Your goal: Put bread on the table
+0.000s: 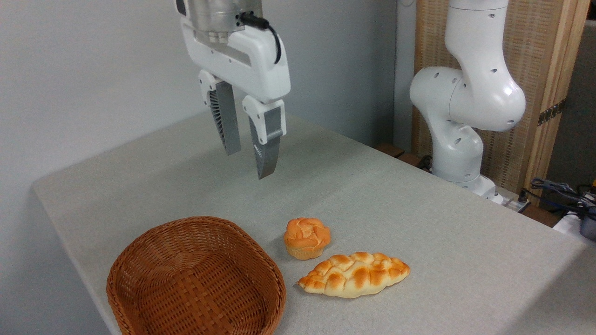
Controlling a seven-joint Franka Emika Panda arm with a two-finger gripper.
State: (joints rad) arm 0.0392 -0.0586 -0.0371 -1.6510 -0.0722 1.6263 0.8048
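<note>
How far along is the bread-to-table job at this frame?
It looks done: the braided bread lies on the grey table, outside the wicker basket, which holds nothing, and next to the small round bun. Nothing is in hand: the gripper hangs open above the table. Nothing visible seems left.

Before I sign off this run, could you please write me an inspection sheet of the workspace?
Surface: grey table, no spills seen.
Job's things: braided bread lies on the table, outside the basket.
Clutter: empty wicker basket; small round bun behind the bread.
Grippers: gripper raised above the table, open, holding nothing.
Cables: black cable at the wrist; loose cables at far right.
Surroundings: grey wall, wooden panel.
</note>
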